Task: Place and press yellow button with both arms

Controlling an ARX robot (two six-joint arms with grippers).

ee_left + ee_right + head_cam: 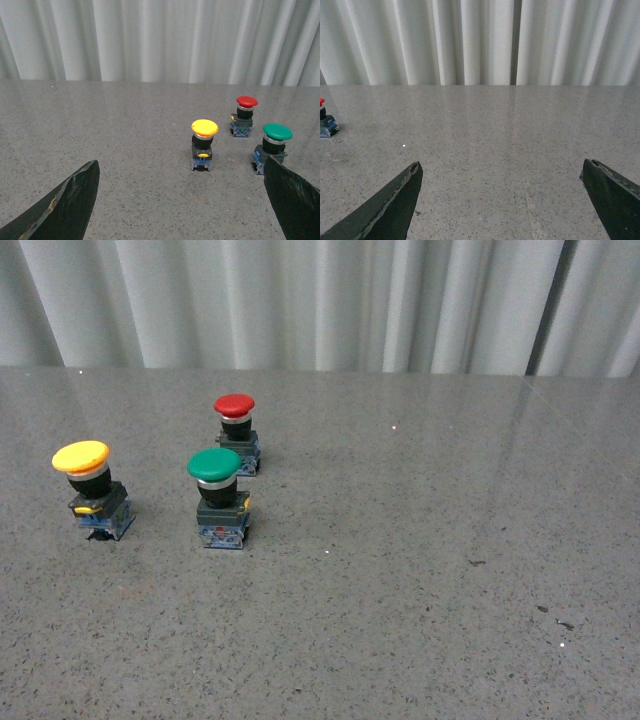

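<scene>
The yellow button (204,145) stands upright on the desk's (400,590) left, ahead of the released left hand (180,163), nearer it than the equally released right hand (500,164).

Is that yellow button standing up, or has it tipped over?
Standing up. The yellow button sits on its base on the table with its round cap on top, and nothing touches it.
</scene>
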